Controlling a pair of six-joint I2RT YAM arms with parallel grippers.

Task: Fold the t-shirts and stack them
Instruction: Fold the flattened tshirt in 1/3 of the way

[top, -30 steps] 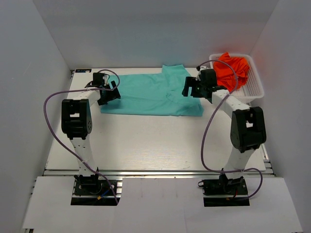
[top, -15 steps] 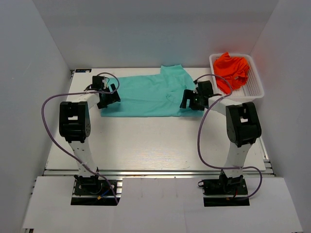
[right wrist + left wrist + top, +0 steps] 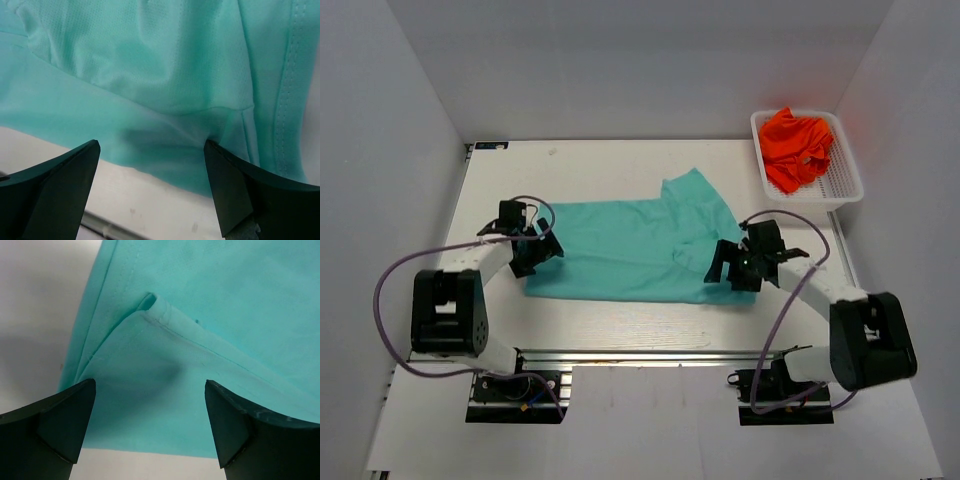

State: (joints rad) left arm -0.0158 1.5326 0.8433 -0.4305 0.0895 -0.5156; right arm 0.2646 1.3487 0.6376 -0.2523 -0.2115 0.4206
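The teal t-shirt [image 3: 630, 250] lies flat near the near edge of the desk [image 3: 610, 175]. The left pincer [image 3: 538, 256] is over the shirt's left end, its jaws wide apart and holding nothing. The right pincer [image 3: 732, 270] is over the shirt's right end, wide too. The orange t-shirt [image 3: 795, 145] sits bunched up in the white basket [image 3: 850, 178] at the far right corner.

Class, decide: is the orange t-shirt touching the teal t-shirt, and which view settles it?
Apart. The top external view shows the orange t-shirt bunched in the white basket and the teal t-shirt spread flat, bare table between them.
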